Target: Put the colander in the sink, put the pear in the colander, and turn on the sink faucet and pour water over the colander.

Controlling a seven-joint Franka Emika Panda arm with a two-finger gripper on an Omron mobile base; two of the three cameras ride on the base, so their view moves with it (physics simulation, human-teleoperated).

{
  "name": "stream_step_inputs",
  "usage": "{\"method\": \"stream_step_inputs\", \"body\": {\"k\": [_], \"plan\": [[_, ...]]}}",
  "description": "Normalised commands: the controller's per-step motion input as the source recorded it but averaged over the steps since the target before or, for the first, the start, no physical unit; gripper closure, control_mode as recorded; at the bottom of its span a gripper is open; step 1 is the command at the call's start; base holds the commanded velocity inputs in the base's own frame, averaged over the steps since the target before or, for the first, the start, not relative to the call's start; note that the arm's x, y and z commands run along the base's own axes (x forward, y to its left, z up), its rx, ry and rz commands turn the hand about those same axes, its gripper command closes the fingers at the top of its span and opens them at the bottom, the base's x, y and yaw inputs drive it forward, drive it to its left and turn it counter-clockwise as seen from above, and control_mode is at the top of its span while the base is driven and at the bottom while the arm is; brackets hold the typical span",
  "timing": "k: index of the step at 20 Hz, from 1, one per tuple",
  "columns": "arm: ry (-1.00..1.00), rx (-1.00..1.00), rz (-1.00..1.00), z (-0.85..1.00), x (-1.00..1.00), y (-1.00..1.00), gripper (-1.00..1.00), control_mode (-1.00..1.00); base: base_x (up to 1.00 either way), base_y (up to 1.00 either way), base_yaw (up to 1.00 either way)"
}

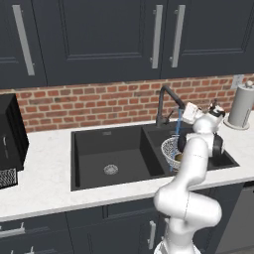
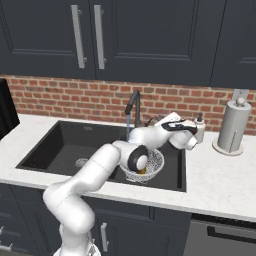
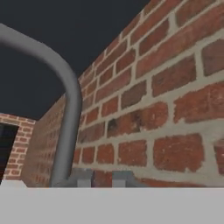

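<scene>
- Charcoal double-basin sink (image 1: 89,149) is set into the pale stone surface (image 1: 44,183), below a red brick wall (image 1: 99,101).
- Silvery wire-mesh colander (image 2: 152,167) sits in the smaller right basin, partly hidden behind the arm's elbow.
- Golden-brown pear (image 2: 143,171) lies inside the colander – just a sliver shows through the mesh.
- Dark sink faucet (image 1: 166,101) stands at the back rim between the basins; a thin blue stream of water (image 1: 176,134) falls from its spout into the colander.
- End effector (image 1: 190,113) is up beside the faucet's spout, fingers partly open with nothing pinched between them.
- White paper-towel roll (image 2: 233,125) stands upright on the surface to the right, with a white soap bottle (image 2: 200,126) nearer the sink.
</scene>
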Motion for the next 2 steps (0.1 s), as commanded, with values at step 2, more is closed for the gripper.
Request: {"method": "stream_step_inputs", "body": {"k": [2], "plan": [[-0.07, 0.01, -0.06, 0.31, -0.99, -0.32, 1.00, -1.00, 0.00, 0.00, 0.00]]}}
